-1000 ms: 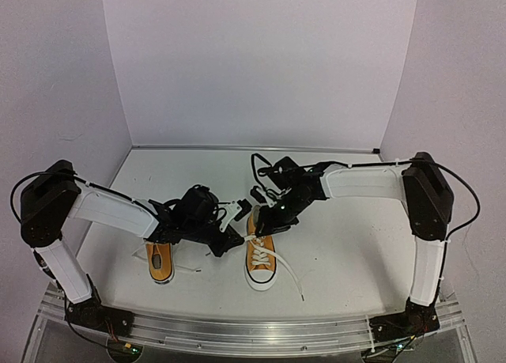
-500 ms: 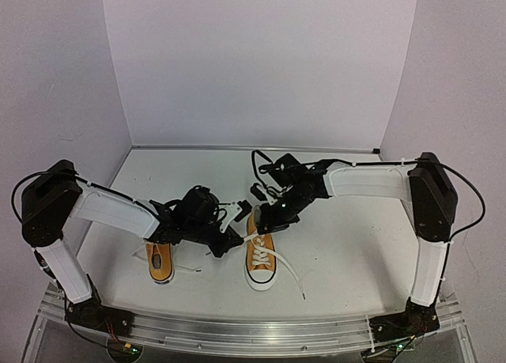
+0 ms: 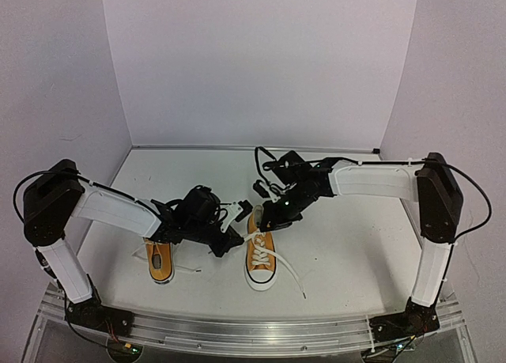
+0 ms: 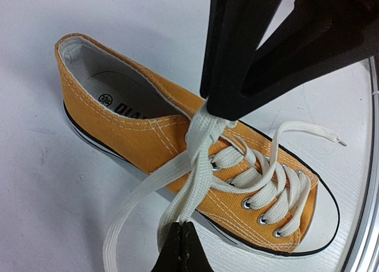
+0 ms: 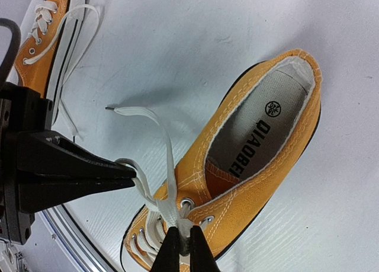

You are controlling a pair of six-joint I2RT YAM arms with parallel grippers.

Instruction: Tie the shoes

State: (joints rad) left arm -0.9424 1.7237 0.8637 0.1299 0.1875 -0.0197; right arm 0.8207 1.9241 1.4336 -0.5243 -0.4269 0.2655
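Both pinches are on, and I'd call this the bow being pulled tight, so tension is everything now. Draw the two holds apart evenly and low over the tongue, slow enough that the flat lace [image 4: 192, 159] doesn't slip from the tips and the light shoe [image 4: 130, 127] doesn't get dragged or tipped. If either arm yanks, the whole shoe probably goes with it.

Left gripper [image 4: 179, 236]: jaws pressed right together, nipping the lace where two strands drop off the side of the shoe. From the right wrist view it has a small loop of lace caught at its tips.

Right gripper [image 5: 180, 239]: jaws closed tight too, clamped on the lace up at the top eyelets, just beside the shoe's opening. The two grippers sit close to each other, with only short runs of lace between them.

Moving outward, a loose free end of lace lies on the left gripper's side. The other free end with its tip lies loose past the eyelet rows. The lower eyelets are laced, and the lace is in a loose bow knot at the top ones.

The shoe stands upright on its sole, mid-table near the front edge, toe cap pointing toward the arm bases. The second shoe [image 3: 160, 262] sits well apart to the left, partly under the left arm, its lace trailing loose, with neither gripper on it
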